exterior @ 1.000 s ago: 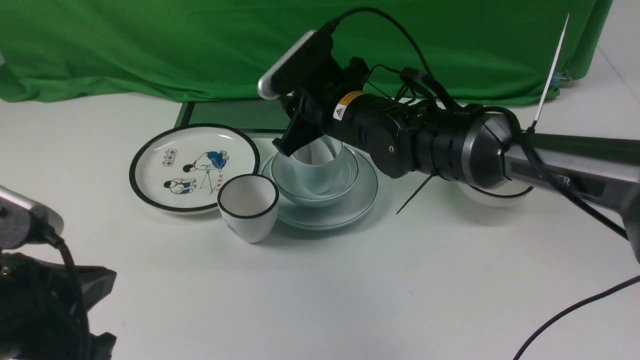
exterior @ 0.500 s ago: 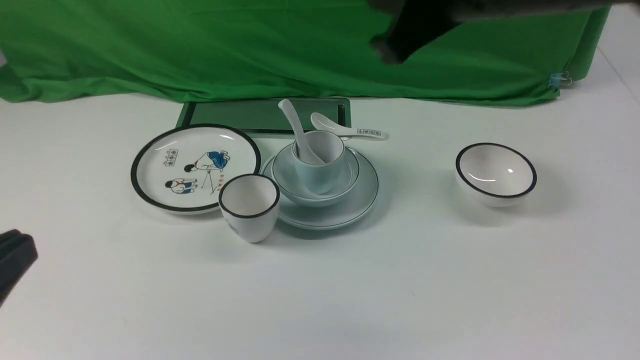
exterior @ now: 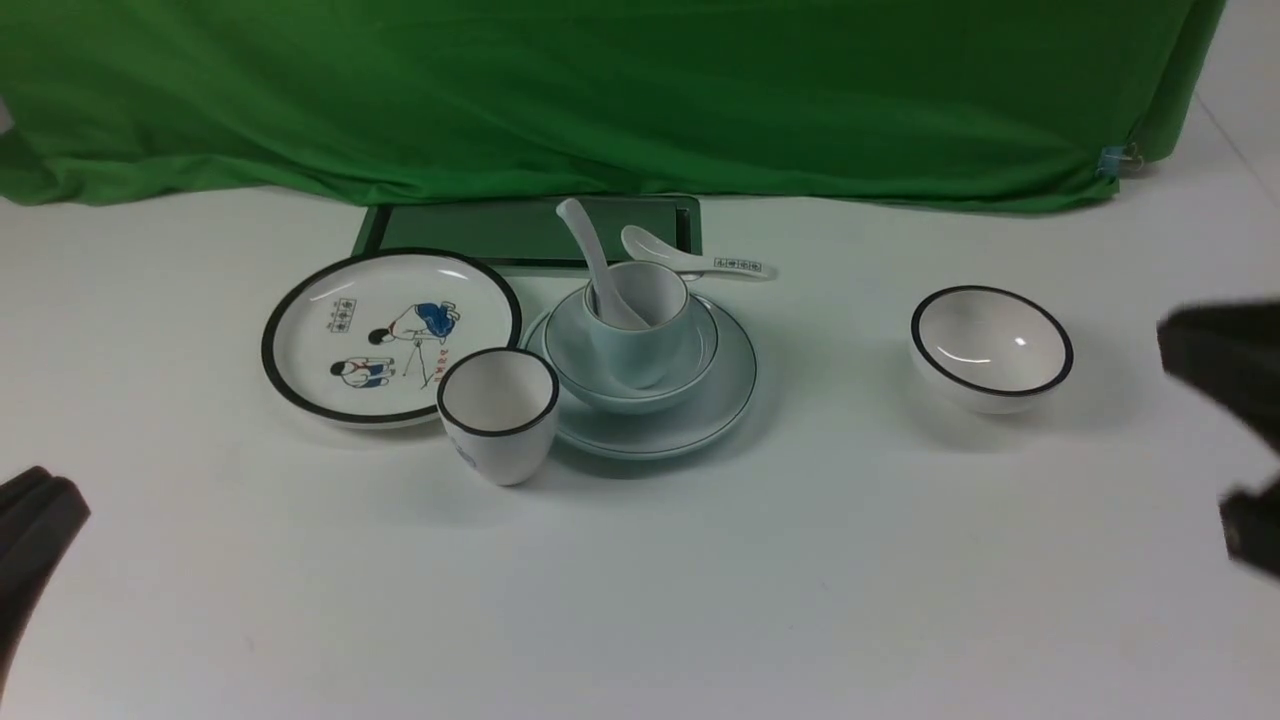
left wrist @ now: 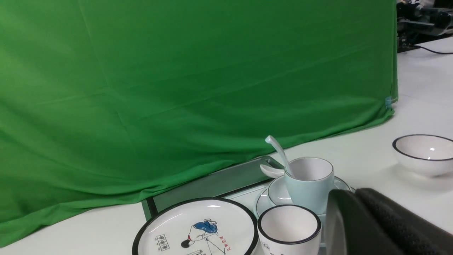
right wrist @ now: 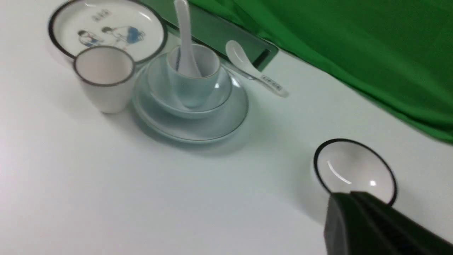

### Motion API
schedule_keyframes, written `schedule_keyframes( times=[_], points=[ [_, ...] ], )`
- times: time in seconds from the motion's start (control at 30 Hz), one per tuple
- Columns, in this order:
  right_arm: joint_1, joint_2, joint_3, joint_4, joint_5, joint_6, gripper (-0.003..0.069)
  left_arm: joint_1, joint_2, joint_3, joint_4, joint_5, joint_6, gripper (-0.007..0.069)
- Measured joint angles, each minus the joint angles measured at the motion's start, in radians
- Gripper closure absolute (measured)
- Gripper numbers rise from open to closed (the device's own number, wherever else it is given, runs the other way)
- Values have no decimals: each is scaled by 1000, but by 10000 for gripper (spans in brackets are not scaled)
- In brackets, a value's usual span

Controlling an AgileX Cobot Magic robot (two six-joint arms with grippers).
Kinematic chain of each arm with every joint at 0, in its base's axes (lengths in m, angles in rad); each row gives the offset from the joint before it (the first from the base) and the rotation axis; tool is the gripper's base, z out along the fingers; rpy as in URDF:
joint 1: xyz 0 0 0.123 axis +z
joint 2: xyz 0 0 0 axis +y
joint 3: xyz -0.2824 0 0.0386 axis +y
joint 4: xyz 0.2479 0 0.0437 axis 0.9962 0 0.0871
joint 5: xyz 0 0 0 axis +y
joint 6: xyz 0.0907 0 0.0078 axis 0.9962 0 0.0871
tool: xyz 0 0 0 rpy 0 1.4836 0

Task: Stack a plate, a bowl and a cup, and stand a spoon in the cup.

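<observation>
The pale blue-green plate (exterior: 712,405) lies at mid-table with the matching bowl (exterior: 575,352) on it and the cup (exterior: 640,350) in the bowl. The plain white spoon (exterior: 585,240) stands in the cup, handle leaning back and left. The right wrist view shows the same stack of plate (right wrist: 191,131), cup (right wrist: 193,92) and spoon (right wrist: 184,32). My right gripper (right wrist: 348,198) is shut and empty, off to the right near the black-rimmed bowl, and blurred at the front view's right edge. My left gripper (left wrist: 354,196) is shut and empty, low at the near left (exterior: 40,520).
A cartoon plate (exterior: 390,335) with a black rim sits left of the stack, and a black-rimmed white cup (exterior: 497,415) stands in front of it. A printed spoon (exterior: 700,262) and green tray (exterior: 470,228) lie behind. A black-rimmed white bowl (exterior: 990,345) sits right.
My right arm has lifted off the cup, leaving the spoon standing in it, then swung away to the right edge with its jaws shut. The left gripper shifted slightly.
</observation>
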Motion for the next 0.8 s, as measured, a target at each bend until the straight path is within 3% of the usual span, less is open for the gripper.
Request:
schedule_keyframes(
  times=[0.2, 0.37, 0.8],
  points=[
    [0, -288, 380, 3, -296, 41, 644, 0, 0, 0, 0, 0, 0, 661],
    [0, -411, 533, 3, -452, 43, 640, 0, 0, 0, 1, 0, 0, 661],
    [0, -429, 686, 3, -442, 43, 609, 0, 0, 0, 1, 0, 1, 661]
  ],
)
